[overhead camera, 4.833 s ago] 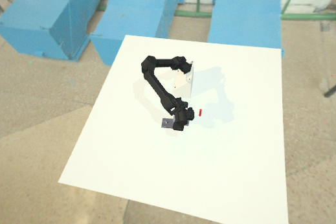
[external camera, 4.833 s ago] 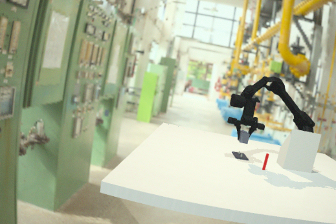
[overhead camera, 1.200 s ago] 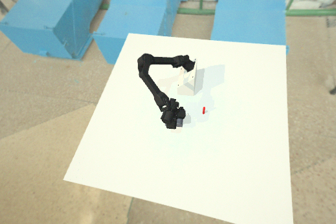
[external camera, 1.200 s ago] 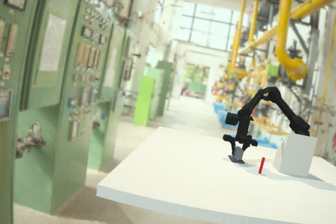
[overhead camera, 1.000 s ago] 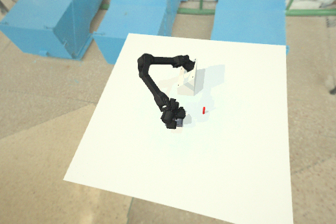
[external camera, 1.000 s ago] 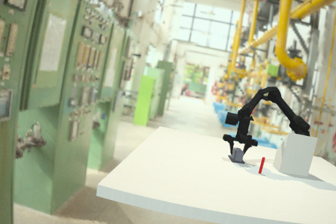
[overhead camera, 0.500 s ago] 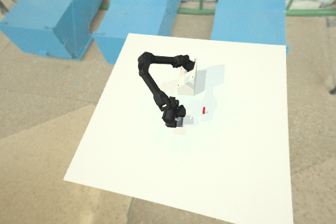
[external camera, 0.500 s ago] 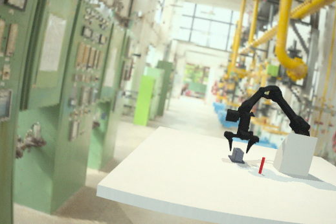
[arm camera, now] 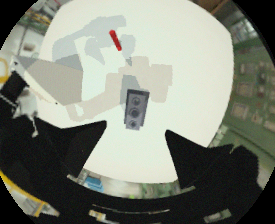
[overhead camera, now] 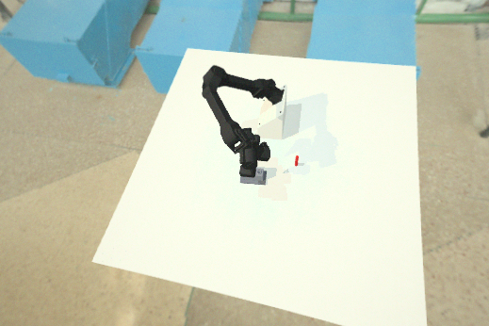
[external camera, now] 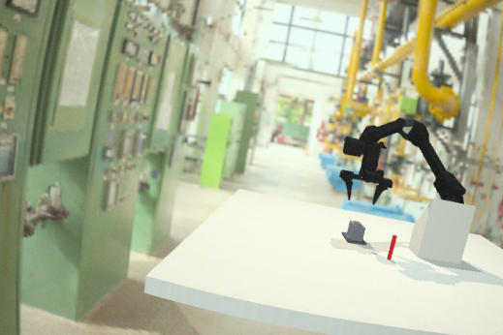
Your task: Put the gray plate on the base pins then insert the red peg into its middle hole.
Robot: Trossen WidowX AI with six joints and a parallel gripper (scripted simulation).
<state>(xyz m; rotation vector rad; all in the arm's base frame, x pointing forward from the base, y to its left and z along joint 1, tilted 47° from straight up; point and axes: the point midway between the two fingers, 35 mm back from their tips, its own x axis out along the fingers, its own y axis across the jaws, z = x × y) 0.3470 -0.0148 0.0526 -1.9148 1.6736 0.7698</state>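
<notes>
The gray plate (overhead camera: 254,179) (external camera: 356,229) (arm camera: 136,107) sits on top of the base (external camera: 354,240) and looks flat; in the wrist view its three round holes show in a row. The pins cannot be told apart at this size. The red peg (overhead camera: 297,160) (external camera: 392,247) (arm camera: 115,40) stands upright on the table, a little to the side of the base, touching nothing else. My gripper (external camera: 361,201) (arm camera: 136,128) is wide open and empty, above the plate with a clear gap. In the top view its fingers are hidden by the arm, which also covers part of the plate.
The white table (overhead camera: 210,226) (external camera: 255,271) (arm camera: 198,75) carries everything. The arm's pale mount block (overhead camera: 272,123) (external camera: 441,234) stands at the back, beyond the peg. Shadows of the arm fall around the peg and the base.
</notes>
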